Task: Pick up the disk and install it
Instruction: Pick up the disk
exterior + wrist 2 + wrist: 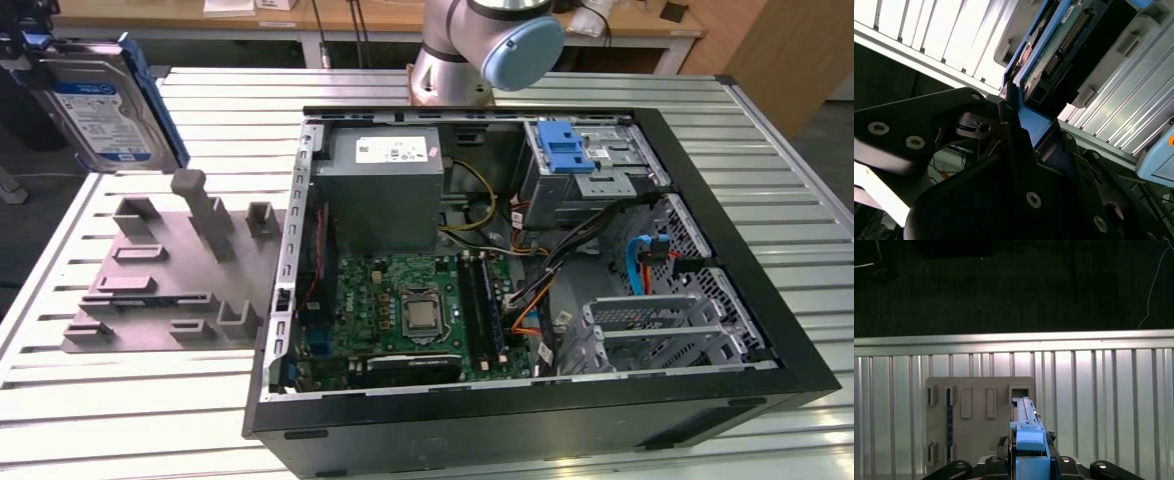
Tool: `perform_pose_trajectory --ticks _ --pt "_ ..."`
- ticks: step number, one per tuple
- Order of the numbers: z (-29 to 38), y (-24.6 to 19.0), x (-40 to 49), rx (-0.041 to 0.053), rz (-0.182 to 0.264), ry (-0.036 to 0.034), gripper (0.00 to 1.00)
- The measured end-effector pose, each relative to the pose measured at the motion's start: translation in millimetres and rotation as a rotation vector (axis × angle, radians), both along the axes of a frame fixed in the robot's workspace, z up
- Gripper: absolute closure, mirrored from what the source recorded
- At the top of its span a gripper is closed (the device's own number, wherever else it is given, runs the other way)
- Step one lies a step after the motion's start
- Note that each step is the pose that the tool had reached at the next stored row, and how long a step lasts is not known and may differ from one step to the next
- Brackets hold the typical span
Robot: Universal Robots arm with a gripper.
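One disk (110, 105): aloft, ten o'clock of computer case (534, 432); I read gripper (1013, 107) clamped narrow on its blue rail.

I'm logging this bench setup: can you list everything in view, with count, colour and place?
disk: one, silver with white-and-blue label and blue rails, held up at the exterior view's left
fixture plate: one, grey, on the table beside the case
computer case: one, black, open, mid-table
power supply: one, grey, inside the case
motherboard: one, green, inside the case
drive cage: one, grey with blue tab, inside the case
table: one, silver, slatted, under case and plate
arm: one, grey with pale-blue cap, beyond the case
tool: one, black, shut on the disk
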State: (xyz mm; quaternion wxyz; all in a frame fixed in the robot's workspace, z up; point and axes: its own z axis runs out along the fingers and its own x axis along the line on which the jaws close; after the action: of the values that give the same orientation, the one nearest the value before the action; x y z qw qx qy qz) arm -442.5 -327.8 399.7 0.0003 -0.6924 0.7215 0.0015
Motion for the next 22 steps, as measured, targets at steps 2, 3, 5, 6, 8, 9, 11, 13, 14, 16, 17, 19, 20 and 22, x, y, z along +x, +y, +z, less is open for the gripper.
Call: perform_pose_trajectory --ticks 2,3,5,6,8,9,11,13,14,16,17,19,20,22 --pt "1.4 0.0 0.0 0.0000 0.000 -0.0001 0.63" --pt "2.1 0.0 0.0 0.0000 0.000 0.0000 0.63" --pt "3.7 0.0 0.0 0.0000 0.000 0.0000 0.63" --pt "4.5 0.0 0.0 0.0000 0.000 0.0000 0.63" --pt "6.1 0.0 0.0 0.0000 0.000 0.0000 0.63" --pt "7.0 0.0 0.0 0.0000 0.000 0.0000 0.63" --pt "8.6 0.1 0.0 0.0000 0.000 0.0000 0.63" --pt "10.5 0.0 0.0 0.0000 0.000 0.0000 0.63" --pt "11.5 0.1 0.0 0.0000 0.000 0.0000 0.63" --pt "13.4 0.0 0.0 0.0000 0.000 0.0000 0.63" --pt "14.3 0.0 0.0 0.0000 0.000 -0.0001 0.63" --pt "16.6 0.1 0.0 0.0000 0.000 0.0000 0.63" --pt "17.8 0.1 0.0 0.0000 0.000 -0.0001 0.63" --pt "20.1 0.1 0.0 0.0001 0.000 -0.0001 0.63"
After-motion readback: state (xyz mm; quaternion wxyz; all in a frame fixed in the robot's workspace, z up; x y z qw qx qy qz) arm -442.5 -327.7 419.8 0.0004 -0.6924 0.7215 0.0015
